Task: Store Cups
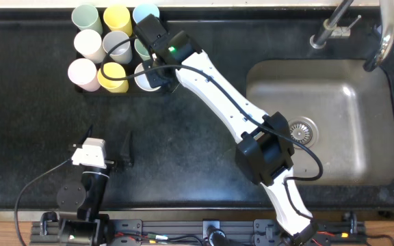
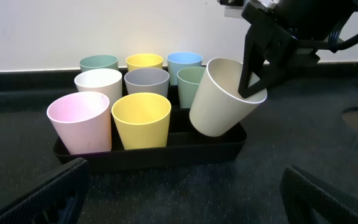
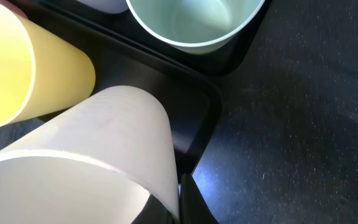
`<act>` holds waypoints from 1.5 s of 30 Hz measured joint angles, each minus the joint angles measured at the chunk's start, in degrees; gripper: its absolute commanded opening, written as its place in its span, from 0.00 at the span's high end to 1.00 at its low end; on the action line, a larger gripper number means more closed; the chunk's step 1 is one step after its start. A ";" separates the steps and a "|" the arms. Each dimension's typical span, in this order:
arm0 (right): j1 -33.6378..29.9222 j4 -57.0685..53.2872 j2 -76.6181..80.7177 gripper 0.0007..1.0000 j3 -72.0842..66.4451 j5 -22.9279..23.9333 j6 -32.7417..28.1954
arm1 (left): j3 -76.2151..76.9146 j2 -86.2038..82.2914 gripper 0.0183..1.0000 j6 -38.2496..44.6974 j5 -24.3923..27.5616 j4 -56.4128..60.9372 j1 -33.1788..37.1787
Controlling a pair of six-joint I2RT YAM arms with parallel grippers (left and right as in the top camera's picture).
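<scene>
The right gripper's (image 2: 258,78) fingers are closed on the rim of a cream cup (image 2: 219,99), one finger inside the mouth and one outside. The cup hangs tilted from them, mouth leaning toward the gripper. Its base is low over the front corner slot of a black tray (image 2: 166,155), just beside a yellow cup (image 2: 140,118). Whether the base touches the tray floor cannot be told.

Eight cups already stand upright in the tray in three rows. These include a pink cup (image 2: 79,121) in front and a pale green cup (image 2: 188,81) just behind the open slot. The held cup looks like the ninth and last, so the job seems nearly done. What remains is to level it, set it down and let go.

The left gripper (image 1: 108,140) is held high over the dark counter (image 1: 183,150), well apart from the tray, its fingers spread wide and holding nothing. A steel sink (image 1: 361,164) lies off to the right.
</scene>
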 measured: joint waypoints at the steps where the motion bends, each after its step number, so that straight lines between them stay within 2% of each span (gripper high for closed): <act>1: 0.00 0.04 0.00 0.96 0.00 0.02 0.04 | 0.00 0.00 0.00 0.00 0.00 0.00 0.00; 17: 0.00 0.37 2.27 0.96 0.00 0.63 0.46 | 0.00 0.00 0.00 0.00 0.00 0.00 0.02; 25: 0.00 0.37 2.47 0.89 0.00 2.05 1.11 | 0.00 0.00 0.00 0.00 0.00 -0.02 0.00; 28: 0.00 0.33 2.47 0.79 0.00 2.10 1.16 | 0.00 0.00 0.00 0.00 0.00 -0.02 0.00; 37: -0.09 0.46 2.47 0.66 0.00 2.10 1.01 | 0.00 0.00 0.00 0.00 0.00 0.00 0.00; 45: -3.15 1.11 -4.04 0.37 0.00 0.96 -4.83 | 0.00 0.00 0.00 0.00 0.00 0.00 0.00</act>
